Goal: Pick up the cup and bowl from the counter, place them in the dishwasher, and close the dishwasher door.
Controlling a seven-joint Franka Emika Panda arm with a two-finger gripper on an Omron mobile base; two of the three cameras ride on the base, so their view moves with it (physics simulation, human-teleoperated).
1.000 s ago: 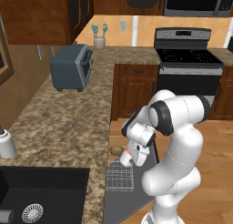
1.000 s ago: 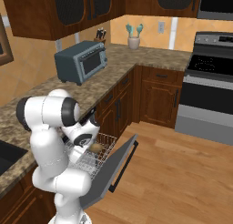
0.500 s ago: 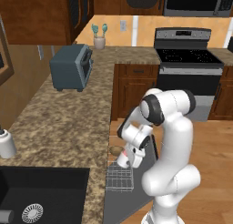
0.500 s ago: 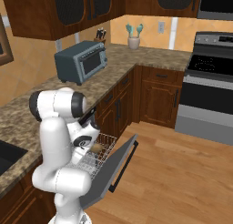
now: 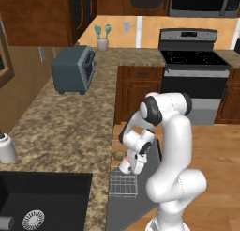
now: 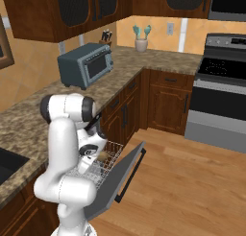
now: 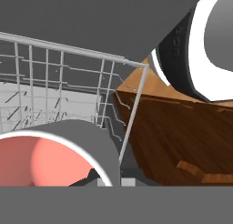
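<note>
Close to the hand camera, the cup (image 7: 48, 159) shows its salmon-red inside and white rim, pinched in the jaws over the wire rack (image 7: 59, 86) of the dishwasher (image 5: 124, 185). The gripper (image 5: 130, 165) hangs low above the open dishwasher door (image 6: 117, 180). A tan bowl (image 5: 119, 155) already sits in the rack just beyond. Judged from here, the cup should go straight down into a free cell, clear of the bowl, before release. The floor (image 5: 70, 127) stretches behind.
</note>
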